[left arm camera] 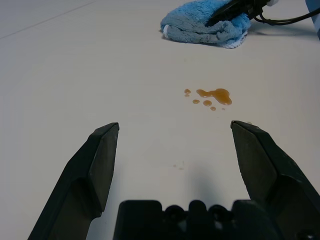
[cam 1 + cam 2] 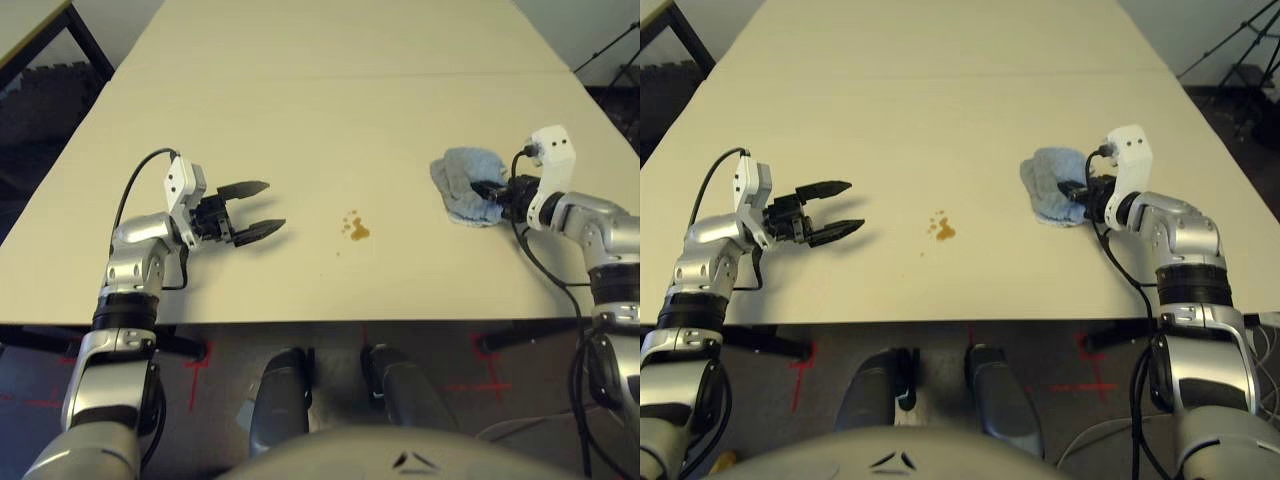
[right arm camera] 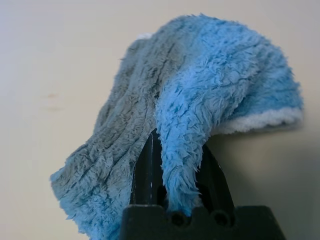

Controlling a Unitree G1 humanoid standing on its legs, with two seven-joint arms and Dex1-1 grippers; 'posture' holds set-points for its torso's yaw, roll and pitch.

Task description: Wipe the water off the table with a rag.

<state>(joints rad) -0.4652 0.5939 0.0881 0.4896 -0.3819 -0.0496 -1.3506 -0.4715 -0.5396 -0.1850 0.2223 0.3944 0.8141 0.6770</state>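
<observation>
The light blue fluffy rag [image 2: 463, 183] lies rumpled on the right side of the pale beige table [image 2: 330, 110]. My right gripper [image 2: 489, 190] is shut on its near edge, and a fold of the rag [image 3: 195, 120] is pinched between the black fingers. The water [image 2: 355, 228] is a small cluster of amber droplets near the table's middle, to the left of the rag. My left gripper [image 2: 262, 208] stands open above the table's left side, pointing at the water [image 1: 212, 96] with nothing between its fingers.
A thin seam [image 2: 340, 72] crosses the table farther back. A small black-legged table [image 2: 60, 35] stands at the far left corner. The table's front edge [image 2: 300, 322] runs just below both arms.
</observation>
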